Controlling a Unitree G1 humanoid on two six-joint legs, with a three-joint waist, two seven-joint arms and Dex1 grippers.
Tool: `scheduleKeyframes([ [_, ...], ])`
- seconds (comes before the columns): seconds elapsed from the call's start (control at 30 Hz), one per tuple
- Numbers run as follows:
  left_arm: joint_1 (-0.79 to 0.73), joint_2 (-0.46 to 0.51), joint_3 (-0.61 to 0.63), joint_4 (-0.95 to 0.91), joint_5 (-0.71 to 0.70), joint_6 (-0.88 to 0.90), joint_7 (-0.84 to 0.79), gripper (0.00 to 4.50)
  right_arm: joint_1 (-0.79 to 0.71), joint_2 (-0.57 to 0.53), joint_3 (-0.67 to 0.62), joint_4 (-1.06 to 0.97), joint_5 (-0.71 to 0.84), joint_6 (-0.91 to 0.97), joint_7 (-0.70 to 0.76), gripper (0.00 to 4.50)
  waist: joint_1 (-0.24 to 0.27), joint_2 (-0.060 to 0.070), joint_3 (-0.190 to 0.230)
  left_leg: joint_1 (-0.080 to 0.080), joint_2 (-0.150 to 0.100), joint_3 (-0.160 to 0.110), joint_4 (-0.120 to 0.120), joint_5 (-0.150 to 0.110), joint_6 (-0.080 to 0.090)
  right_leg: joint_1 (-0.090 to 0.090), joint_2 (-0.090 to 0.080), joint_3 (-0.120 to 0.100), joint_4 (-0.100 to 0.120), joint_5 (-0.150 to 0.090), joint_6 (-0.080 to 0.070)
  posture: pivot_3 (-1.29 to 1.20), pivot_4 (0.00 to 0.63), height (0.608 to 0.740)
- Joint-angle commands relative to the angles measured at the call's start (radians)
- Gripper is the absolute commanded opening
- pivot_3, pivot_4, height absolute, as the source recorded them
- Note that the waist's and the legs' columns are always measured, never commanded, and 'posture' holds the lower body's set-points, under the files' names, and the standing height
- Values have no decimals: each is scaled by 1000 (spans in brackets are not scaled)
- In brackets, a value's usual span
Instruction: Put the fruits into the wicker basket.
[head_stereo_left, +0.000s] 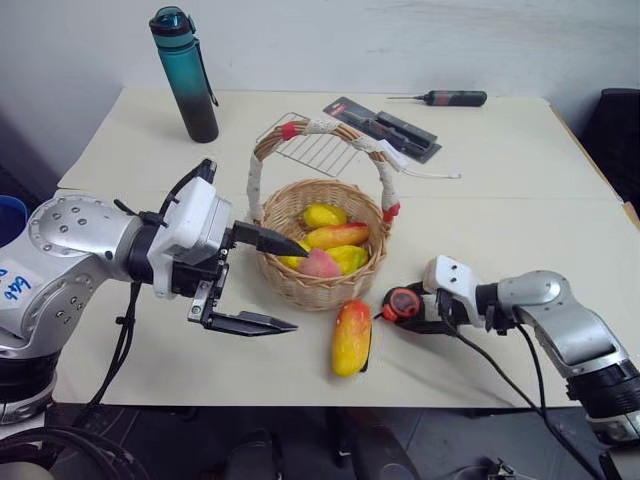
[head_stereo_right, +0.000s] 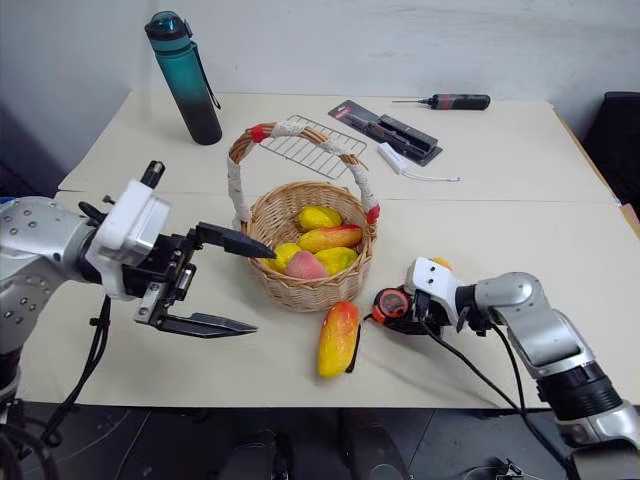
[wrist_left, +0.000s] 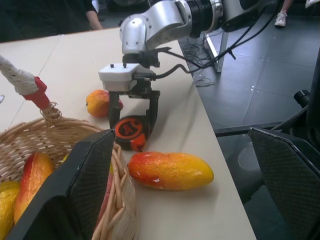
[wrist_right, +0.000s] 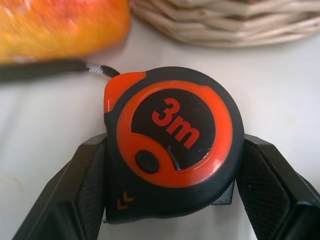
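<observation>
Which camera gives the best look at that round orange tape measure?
The right wrist view: the tape measure sits close up, face-on, "3m" readable. Both eye views show it small beside the basket; the left wrist view shows it from farther off.

Cream table against white wall, dark grey floor

A tan woven wicker basket holds yellow and pink fruits; a yellow-to-red mango lies beside an orange-and-black tape measure.
</observation>
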Motion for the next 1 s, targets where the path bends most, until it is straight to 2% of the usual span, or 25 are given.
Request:
scheduleKeyframes([
  [0.03,-22,-4,3,10,13,-15,-4,4500,34,-28,-134,-153,136,62,25,3080,2,0,0,0,0,-1,0,0,0,0,0,0,0,0,0,0,150,740],
  [0.17,-30,-13,5,14,12,-14,0,4500,72,-100,-372,-262,281,222,-18,3080,3,0,0,-1,0,-1,0,0,0,0,-1,-1,0,0,0,0,150,740],
  [0.3,-23,-27,34,20,-16,-1,19,4500,172,-254,-733,-196,360,381,20,3080,16,0,0,-1,-1,-2,0,-2,2,0,-1,-1,-1,0,1,0,150,740],
  [0.43,-6,-29,54,21,-24,3,24,4500,271,-294,-882,-90,329,403,4,3080,19,-1,0,-1,-1,-3,-1,-3,5,2,0,-1,-3,0,1,0,150,740],
  [0.53,-3,-29,56,31,-14,-7,22,4500,342,-278,-844,102,166,275,-115,3080,18,-1,0,0,-1,-2,-1,-3,5,2,0,-1,-4,-1,2,0,150,740],
  [0.8,-9,-25,40,54,29,-36,12,4500,222,-70,-648,306,22,141,-406,3080,-11,2,1,-1,-1,-1,-3,0,4,3,0,1,-2,-2,2,0,150,740],
  [0.93,-12,-25,48,52,21,-29,15,4500,200,-48,-660,319,66,188,-412,4399,-13,5,1,0,-1,0,-3,1,0,1,0,2,0,-3,2,0,150,740],
  [1.0,-9,-27,53,49,19,-28,22,4500,206,-71,-672,298,88,212,-387,4457,-11,5,1,0,-1,0,-3,1,0,1,0,1,-1,-3,2,0,150,740],
])
